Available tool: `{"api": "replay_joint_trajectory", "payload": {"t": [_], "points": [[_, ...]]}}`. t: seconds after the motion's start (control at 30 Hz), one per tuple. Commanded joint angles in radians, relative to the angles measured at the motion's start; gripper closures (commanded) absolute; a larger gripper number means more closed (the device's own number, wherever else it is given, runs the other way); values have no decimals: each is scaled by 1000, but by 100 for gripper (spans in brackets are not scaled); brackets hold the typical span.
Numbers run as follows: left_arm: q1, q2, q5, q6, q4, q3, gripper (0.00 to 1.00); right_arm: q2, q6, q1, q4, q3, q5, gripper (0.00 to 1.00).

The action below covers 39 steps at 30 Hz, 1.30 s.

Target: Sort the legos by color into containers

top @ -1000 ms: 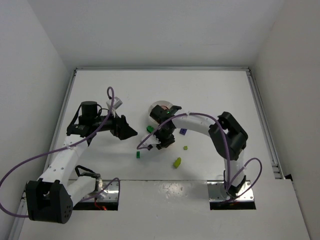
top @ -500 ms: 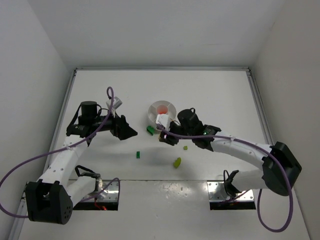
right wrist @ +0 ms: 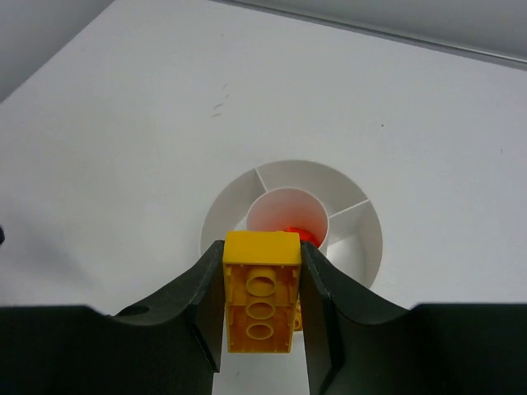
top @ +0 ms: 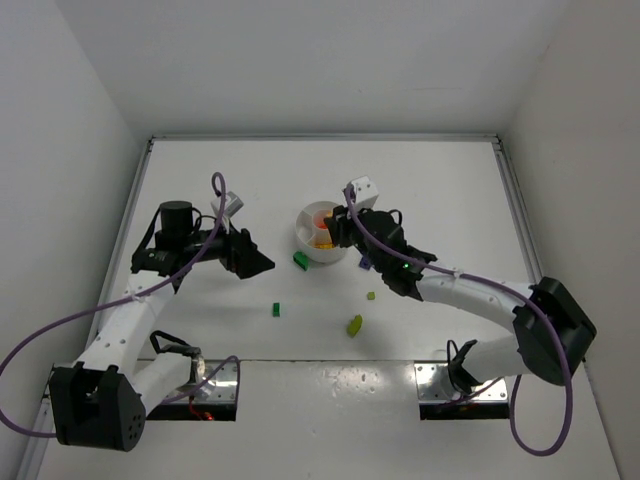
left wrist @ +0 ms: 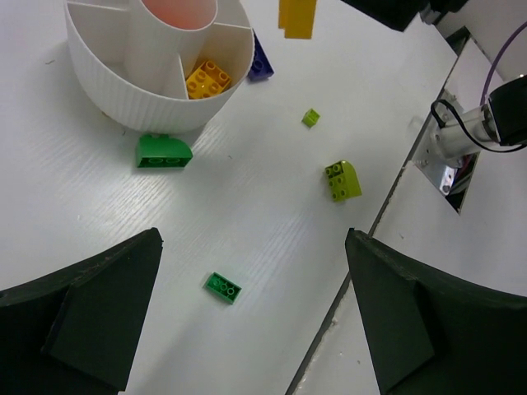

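The round white dish (top: 306, 238) stands mid-table. My right gripper (top: 335, 228) is shut on a yellow brick (right wrist: 262, 303) and holds it above the dish's near rim (right wrist: 362, 216); the brick also shows in the left wrist view (left wrist: 296, 16). A red-orange bit (right wrist: 301, 236) lies in the centre well. A yellow-orange brick (left wrist: 207, 78) lies in a wedge. On the table lie a green sloped brick (top: 299, 259), a small green plate (top: 276, 309), a lime brick (top: 355, 324), a lime bit (top: 371, 296) and a purple brick (top: 365, 263). My left gripper (top: 262, 263) is open and empty, left of the dish.
Metal mounting plates (top: 463, 383) sit at the near edge under the arm bases. A raised rail (top: 525, 240) runs along the table's right side, and white walls close in the left, right and back.
My right gripper has risen from the table in front of the dish and moved back over the dish with the yellow brick in it. The left arm has barely moved.
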State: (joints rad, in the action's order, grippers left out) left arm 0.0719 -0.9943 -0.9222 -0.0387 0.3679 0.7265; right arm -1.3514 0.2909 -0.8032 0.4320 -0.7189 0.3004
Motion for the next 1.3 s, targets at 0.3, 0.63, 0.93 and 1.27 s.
{"api": "replay_joint_trajectory", "payload": {"t": [0.3, 0.63, 0.93, 1.27], "points": [[-21, 7, -10, -9, -52, 17, 0, -97, 146, 2, 106, -50, 75, 100], [-21, 6, -10, -9, -52, 8, 0, -169, 117, 2, 182, -50, 75, 100], [-30, 6, -20, 0, -52, 8, 0, -221, 96, 12, 208, -50, 54, 93], [-30, 6, -20, 10, -52, -1, 0, -242, 77, 21, 240, -40, 31, 77]]}}
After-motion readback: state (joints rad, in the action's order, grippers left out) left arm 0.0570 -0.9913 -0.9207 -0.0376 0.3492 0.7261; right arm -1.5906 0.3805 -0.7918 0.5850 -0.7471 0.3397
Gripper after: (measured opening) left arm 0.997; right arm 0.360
